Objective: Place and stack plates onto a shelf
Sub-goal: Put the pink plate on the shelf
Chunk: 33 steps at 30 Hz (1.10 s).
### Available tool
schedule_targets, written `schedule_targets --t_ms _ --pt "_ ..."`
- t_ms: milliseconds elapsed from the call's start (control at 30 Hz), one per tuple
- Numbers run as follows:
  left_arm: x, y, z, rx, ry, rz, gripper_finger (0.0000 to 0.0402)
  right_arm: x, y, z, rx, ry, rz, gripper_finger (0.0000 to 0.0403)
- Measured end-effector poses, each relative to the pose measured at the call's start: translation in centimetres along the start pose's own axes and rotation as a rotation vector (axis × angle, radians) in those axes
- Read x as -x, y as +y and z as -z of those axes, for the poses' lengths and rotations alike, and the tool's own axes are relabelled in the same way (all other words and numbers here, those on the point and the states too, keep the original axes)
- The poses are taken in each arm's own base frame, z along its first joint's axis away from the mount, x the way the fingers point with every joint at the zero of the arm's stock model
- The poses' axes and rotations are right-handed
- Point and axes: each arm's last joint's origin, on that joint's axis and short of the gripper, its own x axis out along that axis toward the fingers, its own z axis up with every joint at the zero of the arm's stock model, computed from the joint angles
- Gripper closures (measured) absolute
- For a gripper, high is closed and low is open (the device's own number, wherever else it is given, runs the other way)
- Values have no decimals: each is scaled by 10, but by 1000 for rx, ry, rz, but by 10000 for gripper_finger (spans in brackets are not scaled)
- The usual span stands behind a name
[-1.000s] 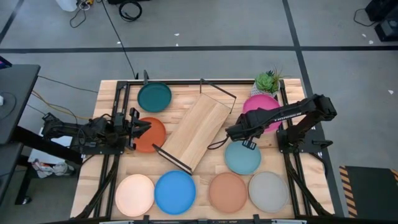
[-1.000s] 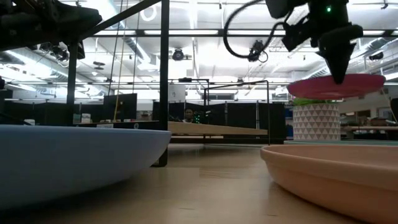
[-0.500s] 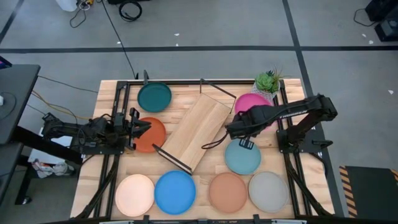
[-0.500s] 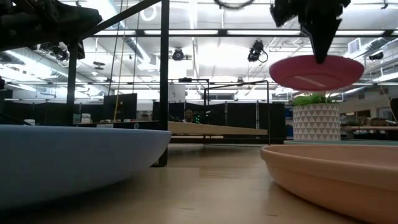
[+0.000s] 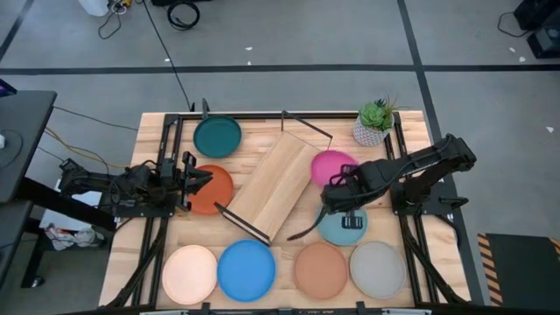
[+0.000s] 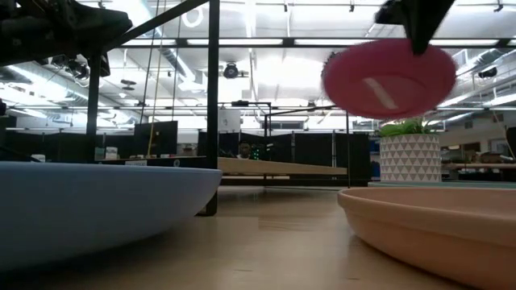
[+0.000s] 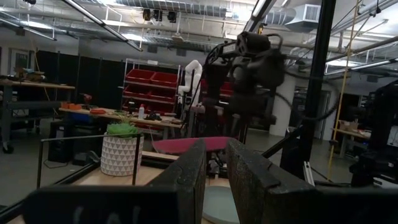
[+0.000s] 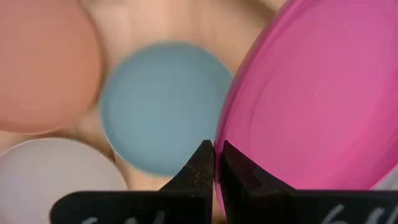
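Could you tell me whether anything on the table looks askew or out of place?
The shelf sits diagonally across the table rather than square to its edges. The right gripper holds the magenta plate by its rim, tilted in the air beside the shelf. The other plates lie flat and undamaged.

Potted plant (image 5: 375,119) in white patterned pot at far right corner of slatted table (image 5: 262,129). Black cable (image 5: 182,13) coiled on grey floor beyond table; dark desk (image 5: 19,140) left of table.
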Motion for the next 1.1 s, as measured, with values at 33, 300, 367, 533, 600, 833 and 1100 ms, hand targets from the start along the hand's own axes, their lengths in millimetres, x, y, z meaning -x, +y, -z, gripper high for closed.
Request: schedule_targets --t_ms 33,300,367,533,600,833,1100 --pt "0 0 0 0 0 0 333 -1 3 -4 45 -39 -13 388" --pt "0 0 0 -1 0 0 333 -38 14 -45 341 -141 -1 388" --pt "0 0 0 -1 0 0 333 -51 10 -53 383 -112 50 388" --pt "0 0 0 -1 1 0 333 -80 -8 -67 451 -31 196 388" --pt "0 0 0 -1 1 0 333 -90 -16 -72 460 2 201 388" --pt "0 0 0 -2 1 0 333 -112 -51 -83 417 64 207 383" --pt "0 0 0 -2 1 0 333 -116 -82 -86 306 49 190 378"
